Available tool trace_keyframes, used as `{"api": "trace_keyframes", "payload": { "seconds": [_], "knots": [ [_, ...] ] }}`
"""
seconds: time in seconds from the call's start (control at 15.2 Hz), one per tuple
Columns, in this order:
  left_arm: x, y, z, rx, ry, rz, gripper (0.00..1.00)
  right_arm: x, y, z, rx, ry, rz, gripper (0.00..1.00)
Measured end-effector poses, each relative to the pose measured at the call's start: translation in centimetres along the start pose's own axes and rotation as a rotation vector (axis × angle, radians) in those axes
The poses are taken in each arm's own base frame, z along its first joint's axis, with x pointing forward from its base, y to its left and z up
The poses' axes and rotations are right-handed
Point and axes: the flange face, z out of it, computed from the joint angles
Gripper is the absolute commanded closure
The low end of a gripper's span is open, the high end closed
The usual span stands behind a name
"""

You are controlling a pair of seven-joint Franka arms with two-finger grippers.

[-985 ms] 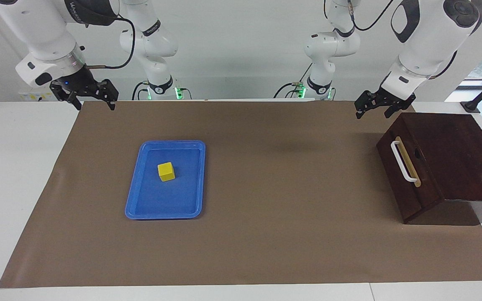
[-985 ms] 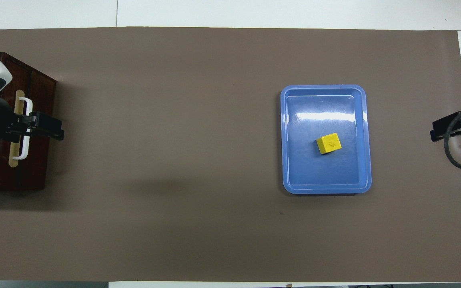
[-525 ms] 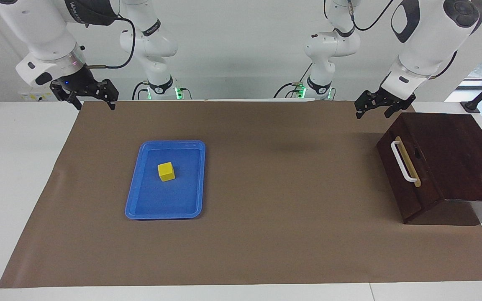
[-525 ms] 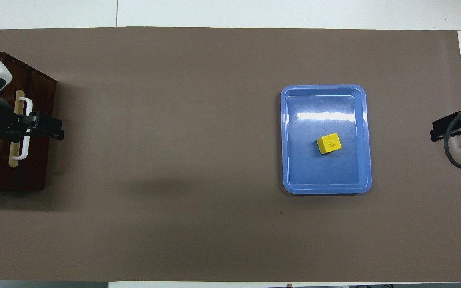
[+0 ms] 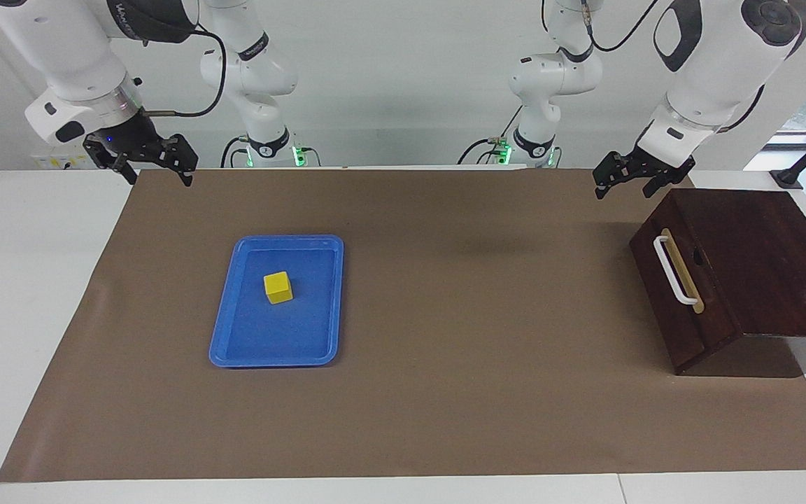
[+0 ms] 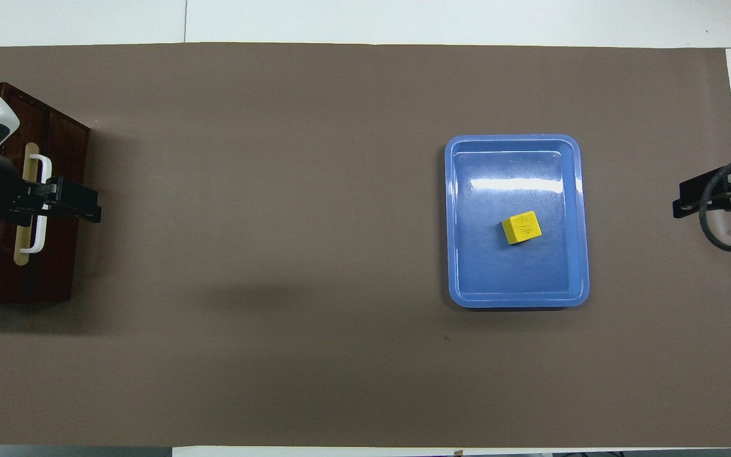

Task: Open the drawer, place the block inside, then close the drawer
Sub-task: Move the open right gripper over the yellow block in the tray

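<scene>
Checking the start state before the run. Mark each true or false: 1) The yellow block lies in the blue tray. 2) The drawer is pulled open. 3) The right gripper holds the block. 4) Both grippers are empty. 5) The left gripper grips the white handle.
1) True: the yellow block lies in the blue tray.
2) False: the drawer is shut.
3) False: the right gripper hangs open, away from the block.
4) True.
5) False: the left gripper hangs above the white handle, not touching.

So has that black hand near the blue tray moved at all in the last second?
Yes, slightly. The right gripper has crept toward the tray, farther over the brown mat's edge; the tray and block stayed put.
</scene>
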Motion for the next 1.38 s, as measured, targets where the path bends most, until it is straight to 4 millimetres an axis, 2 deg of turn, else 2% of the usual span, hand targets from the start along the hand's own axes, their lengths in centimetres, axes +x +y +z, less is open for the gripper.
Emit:
{"api": "trace_keyframes", "payload": {
  "seconds": [0.13,0.26,0.39,0.59,0.72,0.85,1.12,1.38],
  "knots": [
    [0.0,0.0,0.0,0.000,0.000,0.000,0.00,0.3,0.1,1.4,0.082,-0.038,0.182,0.00],
    [0.0,0.0,0.0,0.000,0.000,0.000,0.00,1.0,0.1,3.6,0.153,-0.090,0.354,0.00],
    [0.0,0.0,0.0,0.000,0.000,0.000,0.00,2.2,-0.1,6.9,0.215,-0.159,0.525,0.00],
    [0.0,0.0,0.0,0.000,0.000,0.000,0.00,4.0,-0.6,12.7,0.299,-0.262,0.720,0.00],
    [0.0,0.0,0.0,0.000,0.000,0.000,0.00,4.7,-0.4,16.7,0.362,-0.319,0.818,0.00],
    [0.0,0.0,0.0,0.000,0.000,0.000,0.00,5.0,0.3,19.7,0.423,-0.360,0.903,0.00],
    [0.0,0.0,0.0,0.000,0.000,0.000,0.00,5.7,2.1,24.2,0.448,-0.446,1.005,0.00],
    [0.0,0.0,0.0,0.000,0.000,0.000,0.00,7.4,2.4,28.3,0.459,-0.521,1.045,0.00]
  ]
}}
